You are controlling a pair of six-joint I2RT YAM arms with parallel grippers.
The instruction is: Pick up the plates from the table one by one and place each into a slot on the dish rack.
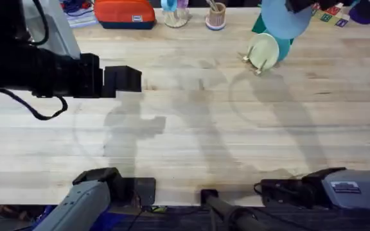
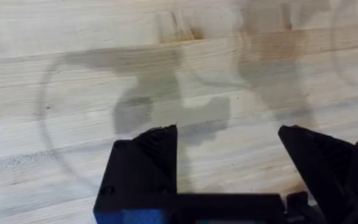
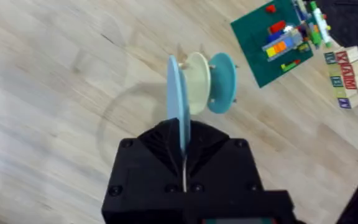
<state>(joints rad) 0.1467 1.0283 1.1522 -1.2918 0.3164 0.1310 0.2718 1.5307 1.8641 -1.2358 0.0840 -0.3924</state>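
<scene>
My right gripper [image 3: 182,146] is shut on the rim of a light blue plate [image 3: 178,106], held upright and edge-on just above the dish rack [image 1: 257,69] at the table's far right. In the overhead view that plate [image 1: 286,18] hangs under the raised right gripper [image 1: 297,6]. A cream plate [image 3: 197,92] and a teal plate [image 3: 224,81] stand upright in the rack's slots; the blue plate is beside the cream one, not touching it that I can see. My left gripper [image 2: 229,149] hovers open and empty over bare wood of the table [image 2: 104,37], far left [image 1: 124,80].
A green toy board [image 3: 278,37] with small bricks lies just beyond the rack, with letter blocks [image 3: 347,71] next to it. Along the far edge sit an orange pouch [image 1: 124,13] and two cups [image 1: 216,16]. The table's middle is bare wood [image 1: 204,128].
</scene>
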